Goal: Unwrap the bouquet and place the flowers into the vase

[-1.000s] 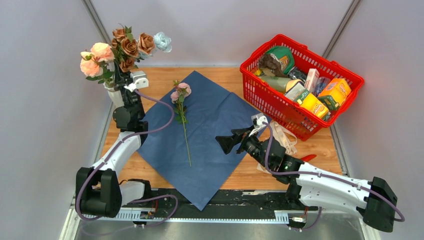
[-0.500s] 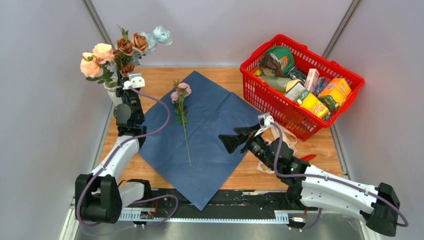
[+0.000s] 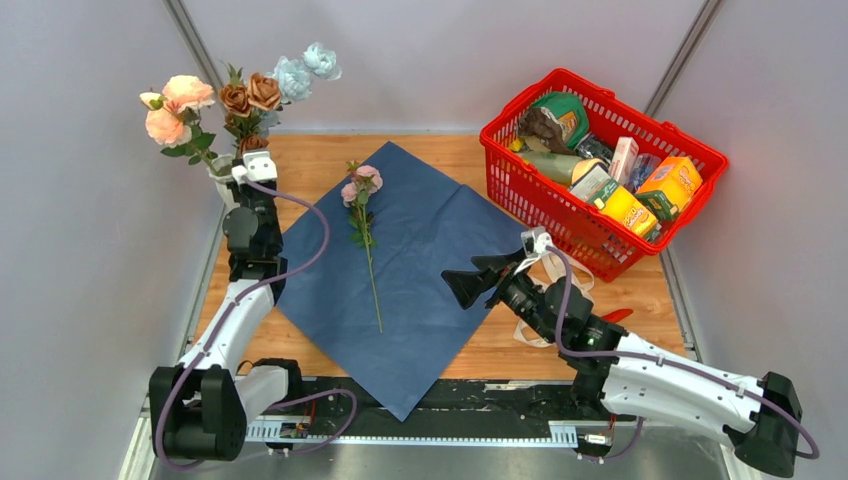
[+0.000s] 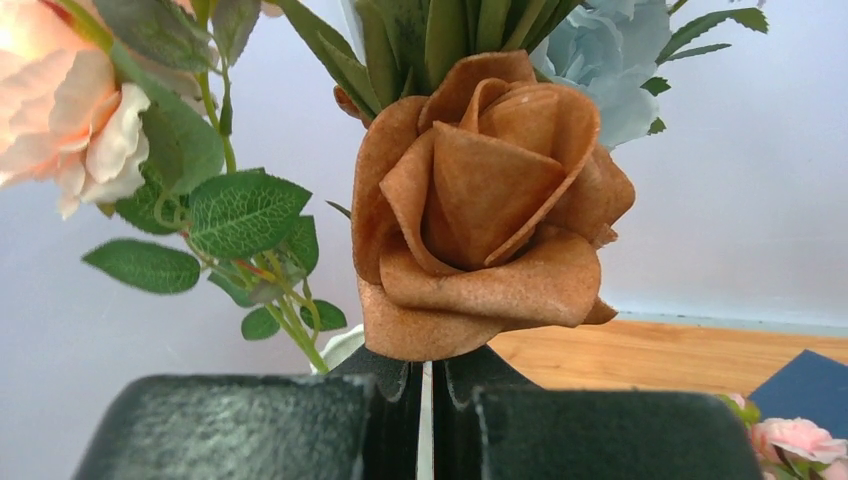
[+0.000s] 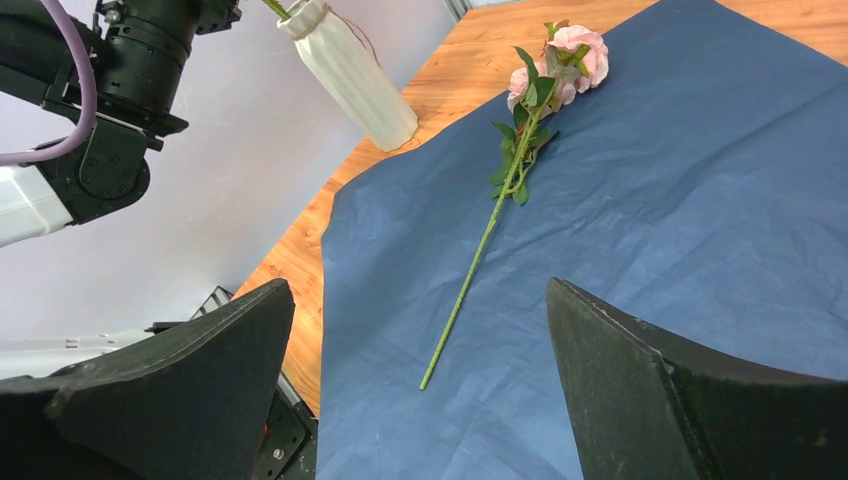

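The white ribbed vase (image 3: 222, 181) stands at the far left, holding peach (image 3: 170, 108), brown (image 3: 250, 95) and pale blue flowers (image 3: 305, 68). My left gripper (image 3: 243, 159) is at its rim, shut under a brown flower (image 4: 480, 200) whose stem is hidden between the pads. A sliver of the vase rim (image 4: 338, 348) shows beside the jaws. The bouquet's blue paper (image 3: 425, 255) lies spread flat, with one pink flower (image 3: 365, 240) on it. My right gripper (image 3: 466, 286) hovers open over the paper's right part. In the right wrist view it (image 5: 415, 290) faces the pink flower (image 5: 505, 180) and the vase (image 5: 350, 75).
A red basket (image 3: 505, 185) full of groceries stands at the back right. Cream ribbon (image 3: 562, 272) lies in front of it, behind my right arm. Grey walls close in on both sides, the left one just behind the vase.
My left gripper has moved down with the brown flower, and the whole bunch of blooms has shifted. The right arm has shifted slightly right, its jaws still open.
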`<state>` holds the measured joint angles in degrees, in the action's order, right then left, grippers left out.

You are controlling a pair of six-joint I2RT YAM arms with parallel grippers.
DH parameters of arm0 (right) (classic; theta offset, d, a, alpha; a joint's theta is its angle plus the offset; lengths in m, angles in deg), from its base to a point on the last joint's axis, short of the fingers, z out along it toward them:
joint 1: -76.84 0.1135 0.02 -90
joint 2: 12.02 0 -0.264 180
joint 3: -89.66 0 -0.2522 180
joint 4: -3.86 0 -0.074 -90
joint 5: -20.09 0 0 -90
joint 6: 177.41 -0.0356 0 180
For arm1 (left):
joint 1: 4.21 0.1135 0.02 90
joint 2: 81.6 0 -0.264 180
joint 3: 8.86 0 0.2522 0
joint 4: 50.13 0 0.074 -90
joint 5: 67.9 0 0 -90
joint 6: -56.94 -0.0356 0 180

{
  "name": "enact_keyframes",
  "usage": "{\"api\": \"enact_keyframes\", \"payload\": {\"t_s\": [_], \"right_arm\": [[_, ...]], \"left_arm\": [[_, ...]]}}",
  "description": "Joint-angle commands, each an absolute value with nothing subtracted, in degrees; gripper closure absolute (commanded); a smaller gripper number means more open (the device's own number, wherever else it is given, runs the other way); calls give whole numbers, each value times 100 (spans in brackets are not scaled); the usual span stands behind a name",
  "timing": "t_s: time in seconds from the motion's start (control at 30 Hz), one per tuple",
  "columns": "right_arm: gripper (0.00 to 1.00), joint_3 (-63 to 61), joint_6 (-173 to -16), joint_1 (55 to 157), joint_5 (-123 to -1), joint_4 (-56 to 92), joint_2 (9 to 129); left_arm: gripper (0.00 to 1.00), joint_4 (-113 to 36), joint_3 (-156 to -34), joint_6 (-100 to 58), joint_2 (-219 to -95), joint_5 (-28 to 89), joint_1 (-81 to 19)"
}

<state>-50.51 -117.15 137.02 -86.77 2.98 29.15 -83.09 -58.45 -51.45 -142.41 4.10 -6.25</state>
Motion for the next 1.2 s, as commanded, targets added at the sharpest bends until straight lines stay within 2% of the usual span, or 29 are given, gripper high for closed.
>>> {"api": "enact_keyframes", "payload": {"t_s": [0.0, 0.43, 0.5, 0.7, 0.77, 0.93, 1.03, 1.17], "right_arm": [[0, -5056, -11791, 13687, -8661, 355, 2745], [0, -5135, -11844, 13678, -8713, 592, 2411], [0, -5126, -11835, 13678, -8713, 619, 2376], [0, -5109, -11870, 13678, -8713, 672, 2323], [0, -5091, -11887, 13687, -8687, 672, 2331], [0, -4942, -11852, 13678, -8643, 716, 2358], [0, -4898, -11861, 13687, -8590, 733, 2375], [0, -4872, -11861, 13678, -8573, 751, 2419]], "left_arm": [[100, -7698, -5584, -4317, -14224, 364, -465], [100, -6819, -5997, -4167, -14365, 566, -289], [97, -6704, -6006, -4141, -14304, 628, -289], [79, -6283, -6015, -4123, -13987, 760, -289], [68, -6204, -5945, -4123, -13829, 873, -289], [60, -5940, -5962, -4053, -13565, 988, -289], [46, -5589, -6059, -4018, -13451, 988, -289], [43, -5307, -6024, -3956, -13171, 1067, -289]]}}
